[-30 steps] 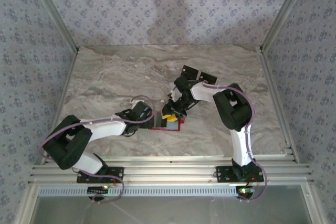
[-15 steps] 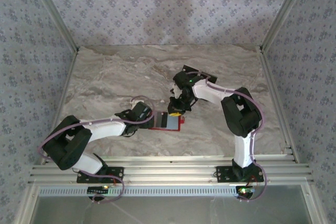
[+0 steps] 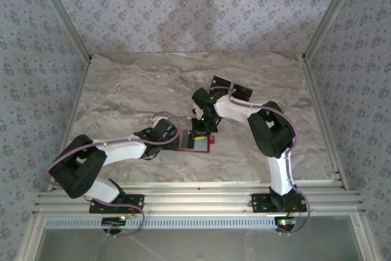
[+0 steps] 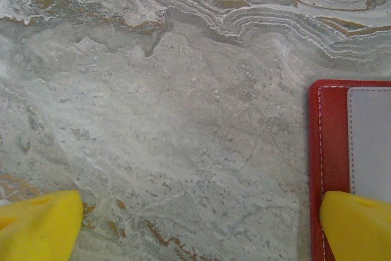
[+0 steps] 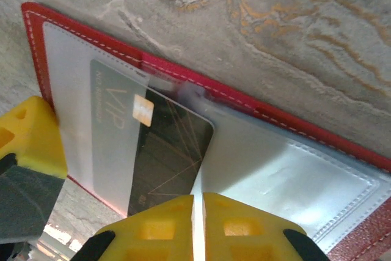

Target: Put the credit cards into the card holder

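The red card holder (image 5: 256, 108) lies open on the marble, its pale pockets facing up. A black credit card (image 5: 165, 151) marked VIP sits half inside the left pocket. My right gripper (image 5: 198, 224) hovers at the card's near edge, its yellow fingers shut with only a thin slit between them. My left gripper (image 4: 198, 227) is wide open; one fingertip (image 4: 357, 224) rests on the holder's red border (image 4: 321, 151), the other on bare marble. From above, the holder (image 3: 208, 146) lies between both grippers (image 3: 178, 140) (image 3: 200, 129). More black cards (image 3: 242, 90) lie behind the right arm.
The marble tabletop (image 3: 134, 90) stretches to the left and far side. Aluminium frame posts (image 3: 321, 25) and patterned walls close it in. A metal rail (image 3: 195, 191) runs along the near edge by the arm bases.
My right gripper's fingers have closed together, and its wrist has shifted slightly left over the holder. The left arm and the holder have stayed put.
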You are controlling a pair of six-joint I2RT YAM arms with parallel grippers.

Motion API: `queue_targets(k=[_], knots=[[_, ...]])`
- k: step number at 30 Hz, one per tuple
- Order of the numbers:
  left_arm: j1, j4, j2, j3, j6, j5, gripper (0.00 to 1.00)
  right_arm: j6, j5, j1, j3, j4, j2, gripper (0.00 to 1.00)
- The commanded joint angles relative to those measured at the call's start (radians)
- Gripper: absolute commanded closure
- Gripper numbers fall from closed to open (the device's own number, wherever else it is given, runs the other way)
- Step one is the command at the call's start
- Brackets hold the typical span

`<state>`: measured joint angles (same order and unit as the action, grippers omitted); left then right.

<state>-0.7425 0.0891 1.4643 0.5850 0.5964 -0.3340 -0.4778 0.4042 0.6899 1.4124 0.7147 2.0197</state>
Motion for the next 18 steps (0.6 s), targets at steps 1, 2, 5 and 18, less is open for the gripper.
queue_targets(k=[1, 2, 5, 18], knots=[[-0.009, 0.029, 0.017, -0.028, 0.019, 0.026, 0.00, 0.018, -0.031, 0.007, -0.003, 0.036, -0.021, 0.87], [-0.009, 0.029, 0.018, -0.030, 0.017, 0.025, 0.00, 0.017, -0.031, 0.006, -0.004, 0.035, -0.020, 0.87], [-0.009, 0.028, 0.020, -0.030, 0.016, 0.026, 0.00, 0.016, -0.027, 0.013, 0.002, 0.031, -0.006, 0.87], [-0.018, 0.006, 0.048, -0.033, 0.029, 0.038, 0.00, 0.003, 0.004, 0.060, 0.109, 0.041, 0.080, 0.87]])
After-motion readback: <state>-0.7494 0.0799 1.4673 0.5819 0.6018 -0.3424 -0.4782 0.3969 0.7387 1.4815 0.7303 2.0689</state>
